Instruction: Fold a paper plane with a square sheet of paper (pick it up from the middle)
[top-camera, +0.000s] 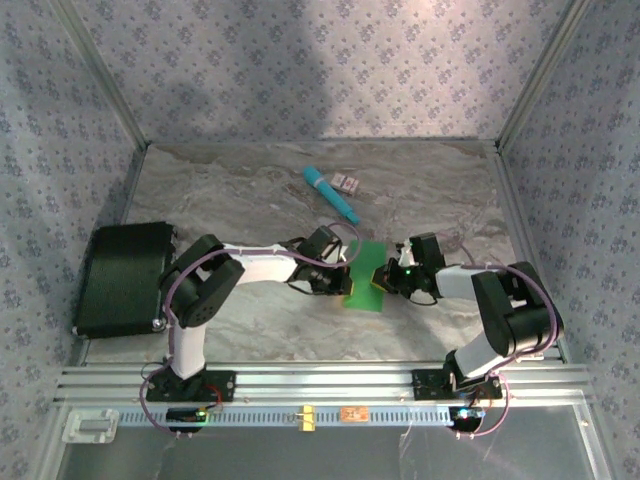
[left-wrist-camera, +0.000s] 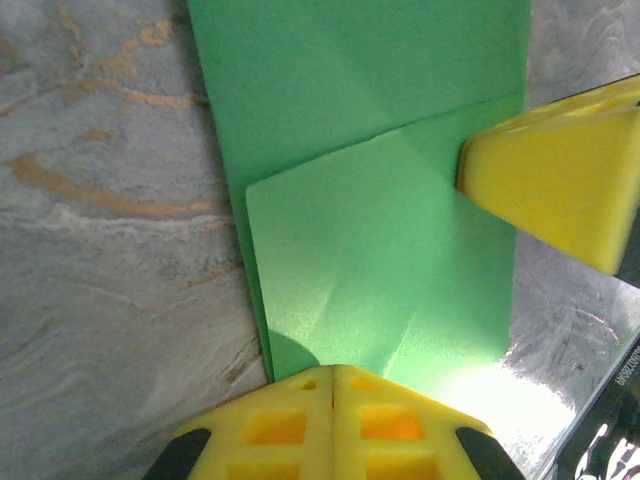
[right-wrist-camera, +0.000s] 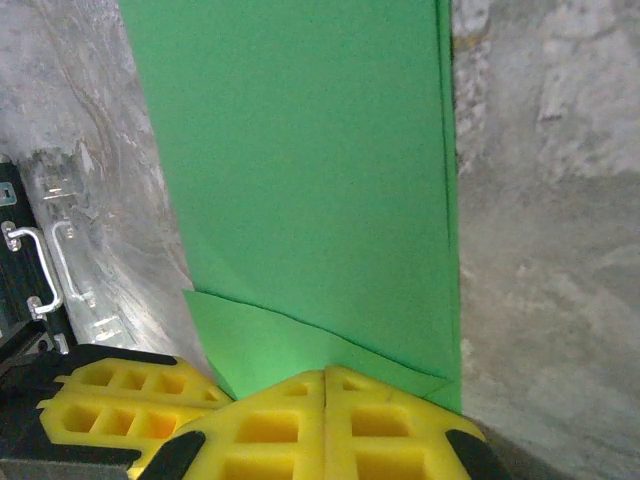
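Risk of sliding on the smooth marbled tabletop (left-wrist-camera: 100, 300) under uneven pressing, skewing the crease. Flat directly ahead of left gripper (left-wrist-camera: 332, 372), between it and right gripper (right-wrist-camera: 326, 372): thin bright green square sheet of paper (left-wrist-camera: 380, 240), matte, 1 flap folded over. Both pairs of blocky yellow fingers (right-wrist-camera: 270, 425) pressed together, pinching nothing.

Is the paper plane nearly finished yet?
Not yet. Done: the green sheet lies on the table with a flap folded over and some creases. In hand: the left hand and right hand, both shut, have their tips at opposite edges of the sheet. Left: there is no pointed nose and no wings, so most of the folding is probably still to do.
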